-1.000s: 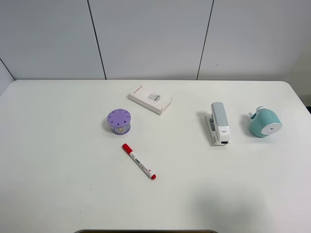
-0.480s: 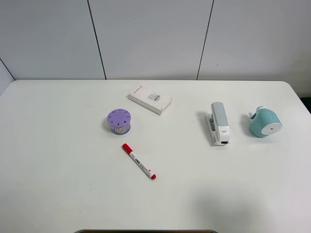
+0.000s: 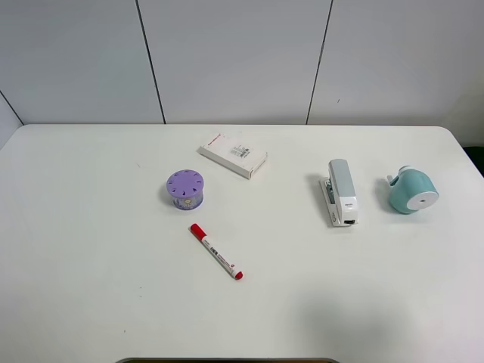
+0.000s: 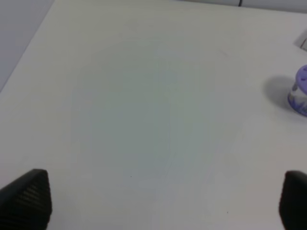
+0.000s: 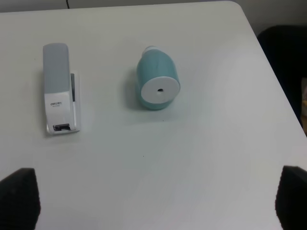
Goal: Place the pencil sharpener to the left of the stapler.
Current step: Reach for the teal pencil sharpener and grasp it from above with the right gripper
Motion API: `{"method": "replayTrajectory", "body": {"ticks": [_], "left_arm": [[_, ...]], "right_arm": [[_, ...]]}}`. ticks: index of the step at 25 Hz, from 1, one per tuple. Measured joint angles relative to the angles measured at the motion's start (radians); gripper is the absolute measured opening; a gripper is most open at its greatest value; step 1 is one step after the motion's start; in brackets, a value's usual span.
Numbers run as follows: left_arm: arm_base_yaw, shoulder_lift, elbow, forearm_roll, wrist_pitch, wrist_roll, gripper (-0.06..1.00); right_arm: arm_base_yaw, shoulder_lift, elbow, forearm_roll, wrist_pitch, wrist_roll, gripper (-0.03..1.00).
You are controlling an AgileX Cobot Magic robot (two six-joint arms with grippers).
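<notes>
Pencil sharpener (image 5: 157,81) sits right of the stapler (image 5: 58,88), straight ahead of the right gripper (image 5: 153,206), whose jaws stand wide and empty; its white end faces that gripper.

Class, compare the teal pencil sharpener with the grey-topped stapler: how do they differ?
The rounded teal barrel-shaped pencil sharpener is short and stout; the light grey and white desk stapler is long and narrow. The sharpener lies right of the stapler. Both rest on the white table.
</notes>
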Motion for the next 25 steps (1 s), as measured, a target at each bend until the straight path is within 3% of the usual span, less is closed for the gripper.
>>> {"method": "replayTrajectory", "body": {"ticks": [25], "left_arm": [[0.000, 0.000, 0.000, 0.000, 0.000, 0.000, 0.95]], "right_arm": [[0.000, 0.712, -0.310, -0.081, -0.010, 0.053, 0.98]]}}
